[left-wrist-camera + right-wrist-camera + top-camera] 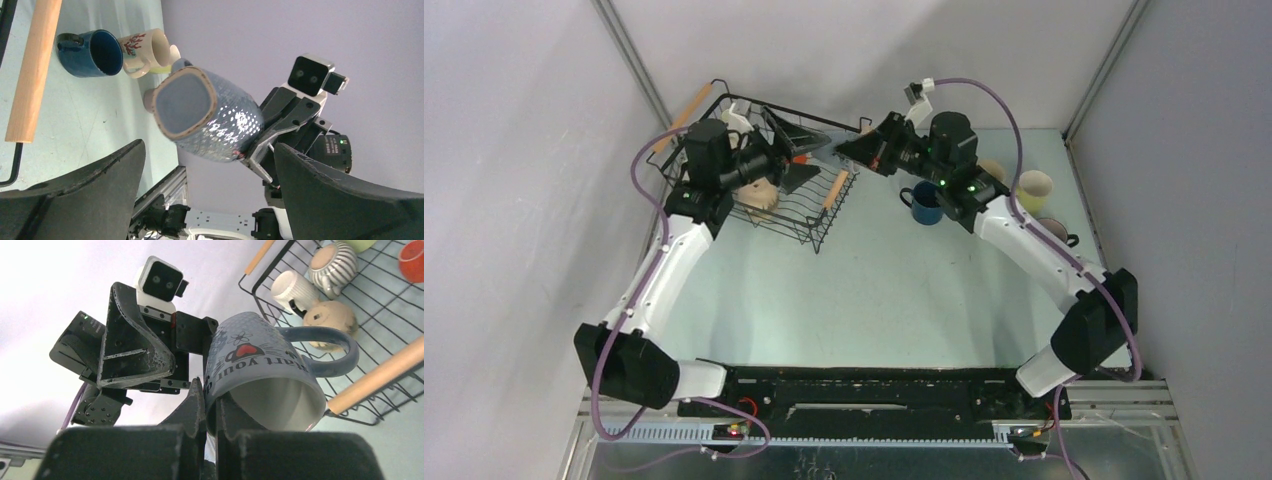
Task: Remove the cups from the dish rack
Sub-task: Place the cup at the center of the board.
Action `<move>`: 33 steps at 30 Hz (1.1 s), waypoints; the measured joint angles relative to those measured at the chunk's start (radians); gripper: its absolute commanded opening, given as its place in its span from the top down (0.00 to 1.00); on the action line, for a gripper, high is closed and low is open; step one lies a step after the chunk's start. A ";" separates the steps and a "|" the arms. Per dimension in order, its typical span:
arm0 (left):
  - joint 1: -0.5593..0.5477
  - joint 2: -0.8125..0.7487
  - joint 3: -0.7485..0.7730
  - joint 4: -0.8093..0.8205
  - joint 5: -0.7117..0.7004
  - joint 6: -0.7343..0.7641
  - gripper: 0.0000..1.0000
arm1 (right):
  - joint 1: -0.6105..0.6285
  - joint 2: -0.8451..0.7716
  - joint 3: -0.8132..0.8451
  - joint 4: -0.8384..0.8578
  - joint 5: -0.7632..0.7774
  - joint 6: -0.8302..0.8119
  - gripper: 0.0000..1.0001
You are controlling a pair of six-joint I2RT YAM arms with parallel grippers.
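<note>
Between grey walls [514, 150]: pale, prob. greenish table [874, 290], dish rack [836, 188] far-left.

A grey-blue dotted cup [210, 117] is being gripped by the right claw [251, 150], between the widely spread fingers of the left claw [210, 147]. A navy cup [92, 52] and a cream cup [145, 50] are being borne by the worktop [90, 120].
</note>
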 measured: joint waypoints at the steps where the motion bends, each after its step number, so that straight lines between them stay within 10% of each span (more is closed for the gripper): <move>1: 0.000 -0.008 -0.008 0.001 0.005 0.008 0.00 | 0.000 -0.015 0.000 -0.021 0.012 -0.012 1.00; 20: -0.066 -0.114 -0.031 -0.185 -0.007 0.278 0.00 | -0.097 -0.310 -0.113 -0.759 0.341 -0.282 1.00; 33: -0.196 -0.127 -0.031 -0.266 -0.072 0.357 0.00 | -0.278 -0.240 -0.208 -0.943 0.468 -0.406 1.00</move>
